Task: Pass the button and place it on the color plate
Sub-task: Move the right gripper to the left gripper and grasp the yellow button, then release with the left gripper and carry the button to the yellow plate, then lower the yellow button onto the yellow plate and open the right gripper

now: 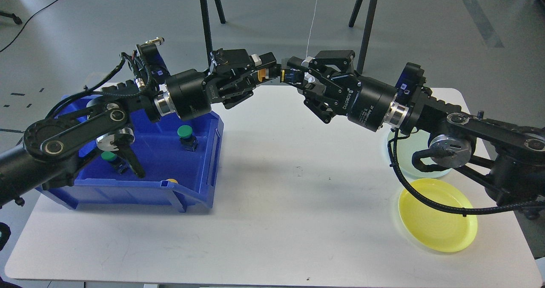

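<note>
The button (286, 75) has a yellow cap and a small blue body and is held in the air above the table's back edge. My left gripper (272, 71) is shut on its cap end. My right gripper (298, 74) has come in from the right and its fingers are closed around the body end, so both grippers hold it. The yellow plate (438, 222) lies at the front right. A pale green plate (428, 172) lies behind it, partly hidden by my right arm.
A blue bin (196, 194) stands at the left on the white table (276, 220). In it are two green buttons (185, 131) (109, 156) and a yellow one (172, 180) at its front lip. Tripod legs (206, 20) stand behind the table.
</note>
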